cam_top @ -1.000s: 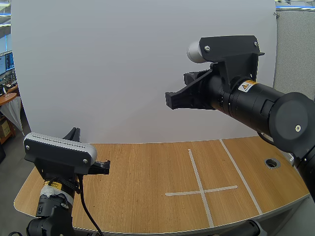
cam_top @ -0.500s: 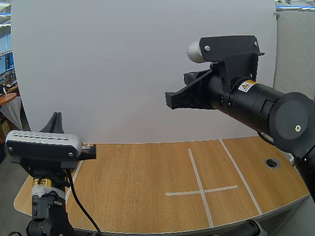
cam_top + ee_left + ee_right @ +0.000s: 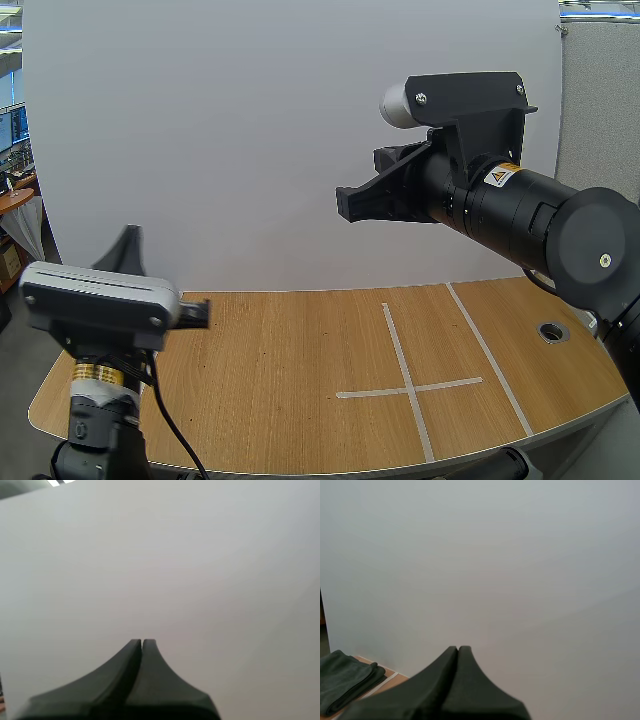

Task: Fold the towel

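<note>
Both arms hang above the table (image 3: 300,400), and the left gripper (image 3: 142,641) and right gripper (image 3: 458,648) are each closed into one dark wedge with nothing between the fingers, facing the white board (image 3: 250,130). The dark green towel (image 3: 342,685) lies on the table at the foot of that board, doubled into layers as far as I can tell, so I judge the folding done or nearly so. Any further fold calls for spreading the fingers and coming down onto a free edge.
</note>
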`<state>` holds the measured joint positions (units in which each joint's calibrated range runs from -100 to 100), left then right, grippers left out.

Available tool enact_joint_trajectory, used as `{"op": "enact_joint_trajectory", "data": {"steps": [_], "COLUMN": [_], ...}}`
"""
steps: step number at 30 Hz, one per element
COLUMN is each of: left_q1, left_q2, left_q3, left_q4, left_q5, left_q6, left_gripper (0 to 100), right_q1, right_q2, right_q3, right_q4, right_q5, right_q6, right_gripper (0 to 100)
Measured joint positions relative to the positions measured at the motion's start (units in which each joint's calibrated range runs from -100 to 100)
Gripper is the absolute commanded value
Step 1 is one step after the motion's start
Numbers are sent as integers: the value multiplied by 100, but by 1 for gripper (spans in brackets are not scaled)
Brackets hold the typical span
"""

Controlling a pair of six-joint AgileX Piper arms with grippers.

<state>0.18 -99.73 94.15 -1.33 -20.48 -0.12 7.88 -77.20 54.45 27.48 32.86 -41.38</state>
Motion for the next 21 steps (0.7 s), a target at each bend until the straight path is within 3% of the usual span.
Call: {"op": "enact_joint_trajectory", "data": {"steps": [3, 6, 21], "left_q1": [0, 0, 0], "left_q2": [0, 0, 0], "left_q3": [0, 98, 578], "left_q4": [397, 674, 727], "left_q5": [131, 1340, 3244], "left_q6": [-619, -1116, -1349], "left_gripper": [2, 2, 2], "right_q1": [0, 0, 0], "right_q2": [0, 0, 0], "right_q3": [0, 0, 0], "right_q4": [0, 0, 0], "right_q5": [0, 0, 0], "right_q6": [0, 0, 0], "right_gripper": [0, 0, 0]}}
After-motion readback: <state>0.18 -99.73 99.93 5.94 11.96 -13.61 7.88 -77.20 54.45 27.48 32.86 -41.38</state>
